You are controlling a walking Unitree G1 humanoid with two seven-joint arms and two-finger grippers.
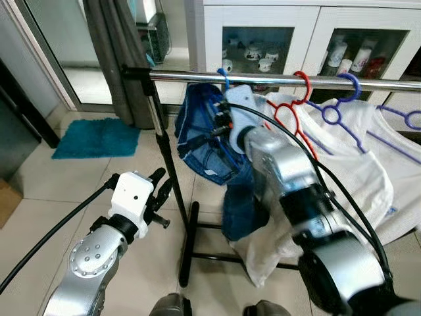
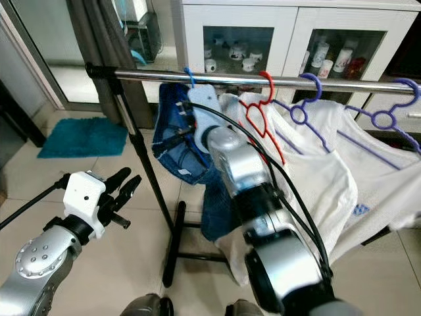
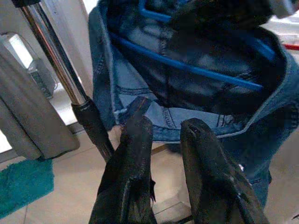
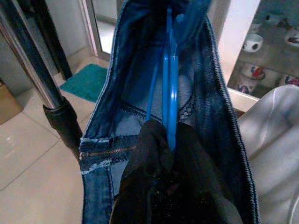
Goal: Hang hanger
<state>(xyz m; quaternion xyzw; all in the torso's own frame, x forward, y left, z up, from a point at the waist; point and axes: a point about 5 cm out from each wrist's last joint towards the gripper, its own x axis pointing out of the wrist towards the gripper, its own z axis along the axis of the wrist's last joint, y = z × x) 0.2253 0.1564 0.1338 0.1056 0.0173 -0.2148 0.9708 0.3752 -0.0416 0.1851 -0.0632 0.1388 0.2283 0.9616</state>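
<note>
A blue hanger (image 4: 170, 84) carrying a denim garment (image 1: 200, 141) has its hook (image 1: 224, 80) over the chrome rail (image 1: 283, 79), near the rail's left end. My right gripper (image 4: 169, 135) reaches up into the denim and is shut on the blue hanger's bar. Lower down on the left, my left gripper (image 1: 161, 184) is open with nothing in it. It hovers beside the rack's upright pole (image 1: 168, 151), with its fingertips (image 3: 140, 123) pointing at the denim's lower edge.
A red hanger (image 1: 296, 112) and purple hangers (image 1: 342, 108) with white shirts (image 1: 348, 164) fill the rail to the right. Behind stands a white glass-door cabinet (image 1: 309, 33). A grey curtain (image 1: 118, 52) and a teal mat (image 1: 99, 138) are at the left; the rack's black base (image 1: 191, 243) rests on tile.
</note>
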